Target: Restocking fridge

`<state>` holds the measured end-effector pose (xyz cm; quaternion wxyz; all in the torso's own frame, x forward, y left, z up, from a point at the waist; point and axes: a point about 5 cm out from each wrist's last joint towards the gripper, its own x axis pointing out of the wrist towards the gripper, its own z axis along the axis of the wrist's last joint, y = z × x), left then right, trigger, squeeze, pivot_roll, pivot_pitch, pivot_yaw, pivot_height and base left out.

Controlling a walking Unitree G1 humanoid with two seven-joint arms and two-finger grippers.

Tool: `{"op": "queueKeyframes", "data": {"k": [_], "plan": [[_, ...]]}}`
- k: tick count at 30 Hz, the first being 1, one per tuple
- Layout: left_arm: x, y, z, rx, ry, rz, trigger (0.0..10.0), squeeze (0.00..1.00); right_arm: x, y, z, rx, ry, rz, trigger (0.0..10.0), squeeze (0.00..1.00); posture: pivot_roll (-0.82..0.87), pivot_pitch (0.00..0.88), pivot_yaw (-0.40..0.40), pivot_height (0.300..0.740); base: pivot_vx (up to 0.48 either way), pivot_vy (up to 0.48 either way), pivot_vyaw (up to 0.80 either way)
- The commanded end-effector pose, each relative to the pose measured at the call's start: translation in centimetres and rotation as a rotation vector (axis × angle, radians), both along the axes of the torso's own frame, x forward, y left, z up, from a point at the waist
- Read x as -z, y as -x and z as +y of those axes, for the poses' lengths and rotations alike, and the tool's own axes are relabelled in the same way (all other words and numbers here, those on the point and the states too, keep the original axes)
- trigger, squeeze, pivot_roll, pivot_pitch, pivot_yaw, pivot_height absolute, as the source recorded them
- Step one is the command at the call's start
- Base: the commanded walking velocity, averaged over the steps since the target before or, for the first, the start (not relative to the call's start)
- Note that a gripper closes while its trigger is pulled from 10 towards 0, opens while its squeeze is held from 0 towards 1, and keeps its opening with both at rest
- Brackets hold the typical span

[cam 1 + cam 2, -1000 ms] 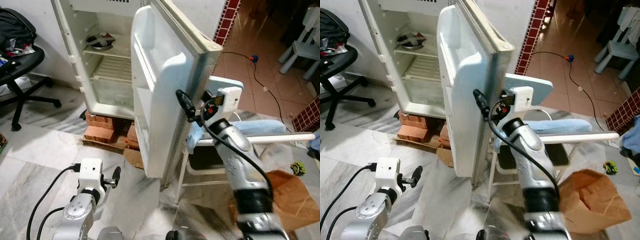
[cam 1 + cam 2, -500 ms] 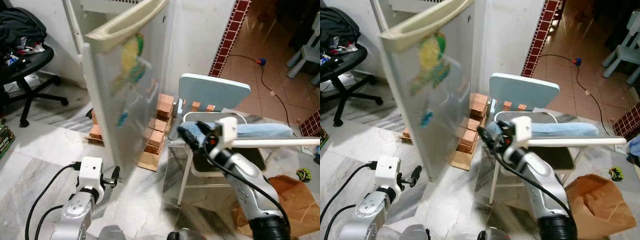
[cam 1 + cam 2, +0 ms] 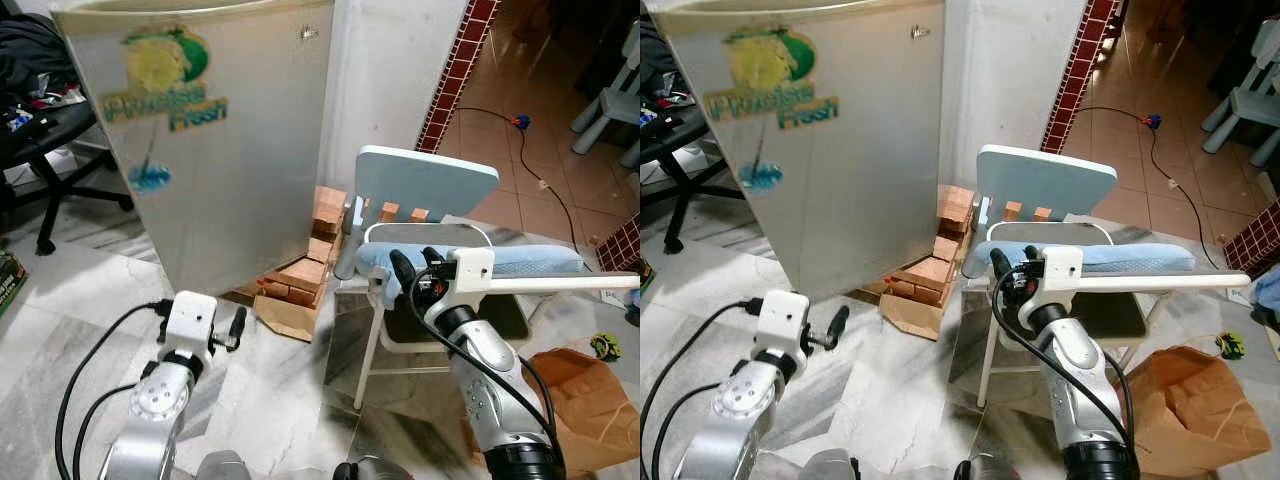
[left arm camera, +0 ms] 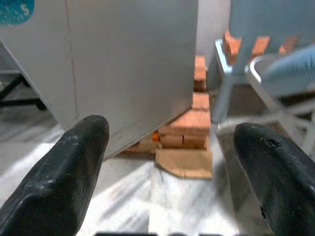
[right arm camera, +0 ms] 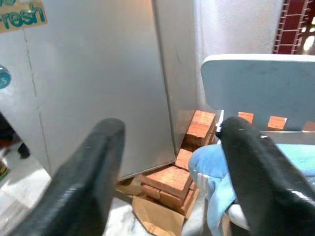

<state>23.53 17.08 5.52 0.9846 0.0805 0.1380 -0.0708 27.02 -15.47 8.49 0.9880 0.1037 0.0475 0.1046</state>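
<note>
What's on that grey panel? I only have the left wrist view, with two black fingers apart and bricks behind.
Observer: It's the fridge door, partly open, with a "Precise Fresh" sticker near its top.
Operator: Where's the right gripper?
Observer: The right gripper is low beside a pale blue chair, fingers open, holding nothing.
Operator: Anything on that chair?
Observer: A light blue cloth lies across its seat.
Operator: And on the floor nearby?
Observer: A brown paper bag sits to the robot's right.

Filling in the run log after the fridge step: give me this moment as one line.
fridge door: partly open | left gripper: open, empty, low before door | right gripper: open, empty, low by chair | bricks: under fridge
</note>
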Motion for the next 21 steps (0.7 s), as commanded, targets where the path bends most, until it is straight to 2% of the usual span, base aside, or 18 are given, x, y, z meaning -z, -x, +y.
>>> {"op": "queueKeyframes", "data": {"k": [1, 3, 8, 10, 21], "plan": [[0.0, -0.1, 0.3, -0.014, 0.028, -0.007, 10.0, 0.00, 0.2, 0.2, -1.0, 0.071, 0.015, 0.001, 10.0, 1.00, 0.05, 0.026, -0.050, 0.740, 0.000, 0.000, 0.00], [-0.2, -0.2, 0.1, 0.006, 0.034, -0.026, 10.0, 0.00, 0.5, 0.4, -1.2, 0.101, 0.003, 0.015, 10.0, 1.00, 0.04, 0.026, -0.052, 0.740, 0.000, 0.000, 0.00], [-0.1, -0.3, -0.3, 0.014, 0.043, -0.029, 10.0, 0.00, 0.6, 0.6, -1.3, 0.116, 0.019, 0.012, 10.0, 1.00, 0.04, 0.025, -0.054, 0.740, 0.000, 0.307, 0.00], [-0.4, -0.5, -1.0, 0.045, 0.067, -0.049, 10.0, 0.00, 0.5, 0.4, -1.4, 0.129, 0.036, -0.002, 10.0, 1.00, 0.04, 0.022, -0.055, 0.740, 0.000, 0.135, 0.00], [-0.3, -0.3, -2.1, 0.091, 0.062, -0.061, 10.0, 0.00, -0.1, -0.3, -2.2, 0.150, 0.050, -0.034, 10.0, 1.00, 0.04, 0.022, -0.066, 0.740, 0.000, 0.394, 0.00]]}}
